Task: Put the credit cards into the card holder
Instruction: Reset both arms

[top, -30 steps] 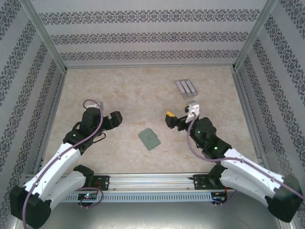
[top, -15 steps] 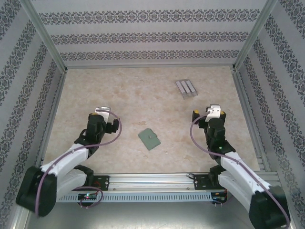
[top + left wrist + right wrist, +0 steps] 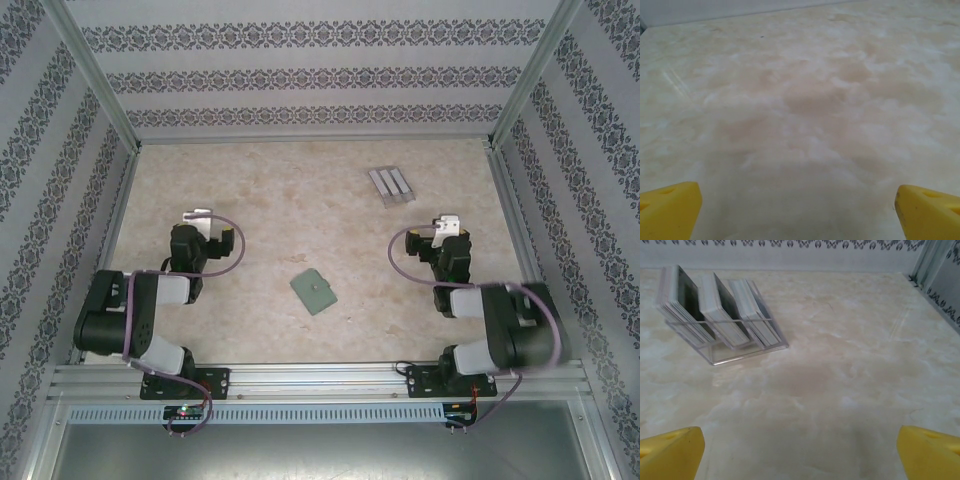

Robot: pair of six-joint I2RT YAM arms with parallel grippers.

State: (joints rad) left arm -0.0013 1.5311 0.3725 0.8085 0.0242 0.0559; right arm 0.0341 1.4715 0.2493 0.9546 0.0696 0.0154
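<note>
The card holder (image 3: 314, 292), a flat grey-green wallet with a small snap tab, lies closed on the table's near middle, between the two arms. The credit cards (image 3: 720, 310) stand on edge in three packs inside a clear slotted stand (image 3: 390, 185) at the back right. My left gripper (image 3: 203, 226) sits low over bare table to the left of the wallet, its yellow fingertips (image 3: 667, 210) wide apart and open. My right gripper (image 3: 441, 232) is to the right of the wallet and nearer than the stand, and it faces the stand. It is open too, with only bare table between its fingertips (image 3: 670, 452).
A marbled beige table (image 3: 250, 200) is fenced by patterned walls and metal posts (image 3: 932, 262) at the back right corner. Both arms are folded back close to their bases by the rail (image 3: 320, 378) at the near edge.
Both arms have drawn back from the wallet and folded up toward their bases. The grippers stayed open. The wallet and the stand have not moved.
</note>
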